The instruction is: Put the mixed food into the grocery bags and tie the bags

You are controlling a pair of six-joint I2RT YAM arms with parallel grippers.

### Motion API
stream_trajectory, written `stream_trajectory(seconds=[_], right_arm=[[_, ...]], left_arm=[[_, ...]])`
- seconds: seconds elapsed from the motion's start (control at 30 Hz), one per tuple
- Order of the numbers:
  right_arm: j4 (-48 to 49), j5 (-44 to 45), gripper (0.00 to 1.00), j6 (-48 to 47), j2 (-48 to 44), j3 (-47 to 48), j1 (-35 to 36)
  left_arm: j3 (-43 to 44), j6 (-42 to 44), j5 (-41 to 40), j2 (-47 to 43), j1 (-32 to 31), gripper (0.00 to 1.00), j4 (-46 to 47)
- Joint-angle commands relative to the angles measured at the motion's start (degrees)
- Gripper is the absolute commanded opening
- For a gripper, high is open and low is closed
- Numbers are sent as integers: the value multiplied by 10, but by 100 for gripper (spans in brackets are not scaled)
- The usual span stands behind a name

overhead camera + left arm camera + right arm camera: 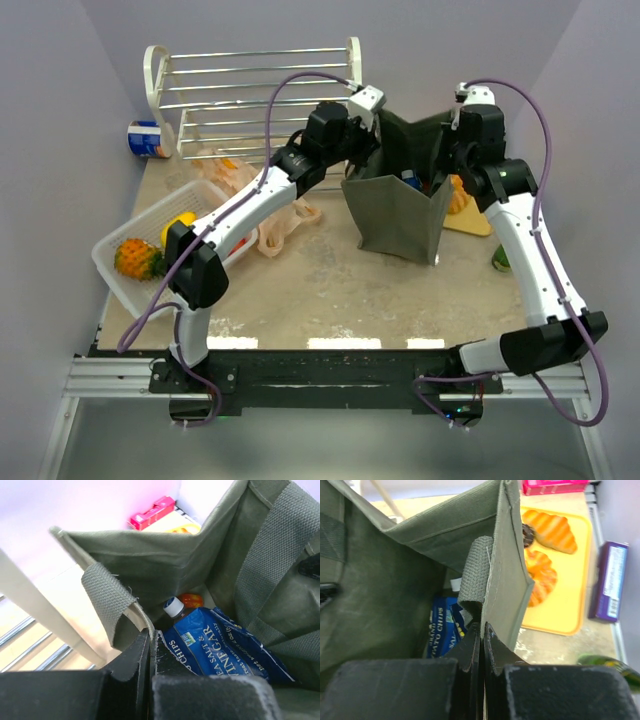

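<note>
The green tote bag [395, 215] stands open on the tabletop [340, 290], near the far edge, a bit right of the middle. The left pincer [150, 647] is squeezed tight on its left rim, and the right pincer [482, 637] is squeezed tight on its right rim by the strap. Inside lie a blue chip packet [220, 650], a white-capped bottle [174, 608] and an orange fruit [191, 600]; the peach plastic bag [280, 228] lies left of it.

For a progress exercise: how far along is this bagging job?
Done: a chip packet and bottle sit in the green tote. In hand: the left gripper and right gripper pinch its rim. Left: fruit in the white basket, the plastic bag, and tying.
</note>
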Motion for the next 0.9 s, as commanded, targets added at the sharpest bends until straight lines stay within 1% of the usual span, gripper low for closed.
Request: stream_trajectory(seconds=[0.0, 0.1, 0.27, 0.33, 0.43, 0.5, 0.6, 0.73, 0.8, 0.87], right_arm=[[127, -63, 0, 23, -9, 58, -2], [138, -80, 0, 32, 14, 59, -13], [177, -101, 0, 45, 36, 43, -43], [194, -114, 0, 44, 56, 43, -60], [230, -139, 0, 37, 75, 39, -76], [246, -153, 0, 30, 95, 44, -79], [255, -156, 0, 31, 127, 64, -86], [280, -147, 0, 42, 141, 56, -86], [284, -135, 0, 48, 148, 56, -87], [292, -125, 0, 55, 153, 55, -87]], left_arm=[[12, 13, -42, -48, 0, 0, 140], [19, 29, -51, -46, 0, 0, 149], [50, 66, -51, -19, 0, 0, 143], [63, 72, -65, -4, 0, 0, 144], [72, 76, -64, 12, 0, 0, 154], [79, 98, -66, 22, 0, 0, 157], [92, 115, -80, 43, 1, 0, 162], [104, 126, -90, 63, 6, 0, 177], [117, 122, -89, 77, 17, 0, 171], [149, 107, -80, 101, 30, 0, 152]])
